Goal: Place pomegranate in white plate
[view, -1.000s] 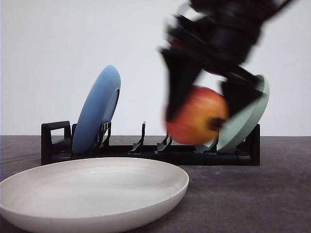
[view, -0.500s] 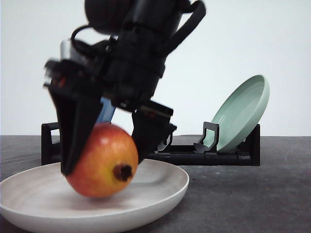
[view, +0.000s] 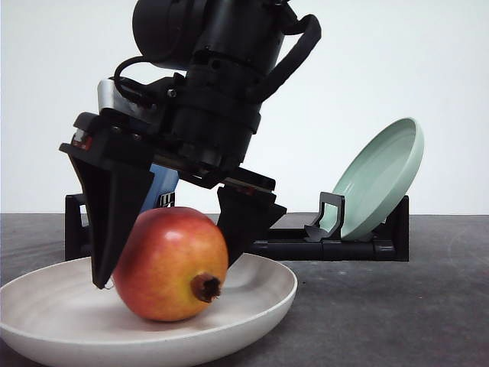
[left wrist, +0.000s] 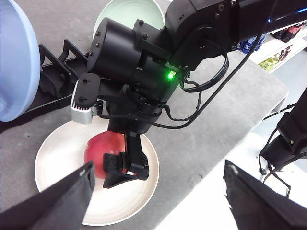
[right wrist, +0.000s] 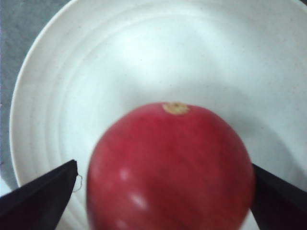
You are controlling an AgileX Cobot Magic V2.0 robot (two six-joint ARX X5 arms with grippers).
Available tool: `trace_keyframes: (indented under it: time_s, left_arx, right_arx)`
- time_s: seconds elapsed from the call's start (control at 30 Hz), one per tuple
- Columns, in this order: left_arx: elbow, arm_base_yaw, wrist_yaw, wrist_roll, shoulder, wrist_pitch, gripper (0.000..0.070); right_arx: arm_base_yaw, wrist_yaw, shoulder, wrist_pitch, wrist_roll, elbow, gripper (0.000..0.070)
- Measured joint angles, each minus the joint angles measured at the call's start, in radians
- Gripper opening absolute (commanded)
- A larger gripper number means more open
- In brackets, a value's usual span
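Half a second on, the pomegranate rests in the white plate; right gripper fingers now apart, placement nearly done

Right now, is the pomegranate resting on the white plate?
Touching. In the front view the pomegranate sits with its underside on the white plate, no gap beneath it.

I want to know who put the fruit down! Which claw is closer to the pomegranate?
The right claw. Its fingers sit on either side of the pomegranate in the white plate. The left claw hangs open higher up, away from the fruit.
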Motion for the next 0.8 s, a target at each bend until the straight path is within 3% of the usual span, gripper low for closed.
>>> trace_keyframes:
  time_s: [0.23,0.43,0.57,0.8]
  left_arx:
    - [0.0,0.0,0.0,0.0,0.0,0.0,0.0515]
    - [0.0,0.0,-0.004,0.0,0.0,0.0,0.0515]
    - [0.0,0.0,-0.014,0.0,0.0,0.0,0.0515]
    - [0.0,0.0,-0.034,0.0,0.0,0.018,0.0515]
  right_arx:
    - [-0.019,-0.001,-0.089,-0.06,-0.001,0.004,0.07]
    - [-0.067,0.006,-0.372,-0.209,-0.022,0.021,0.07]
    - [-0.084,0.069,-0.56,-0.322,-0.031,0.014,0.07]
    - [-0.085,0.151,-0.948,-0.3,-0.016,-0.153,0.07]
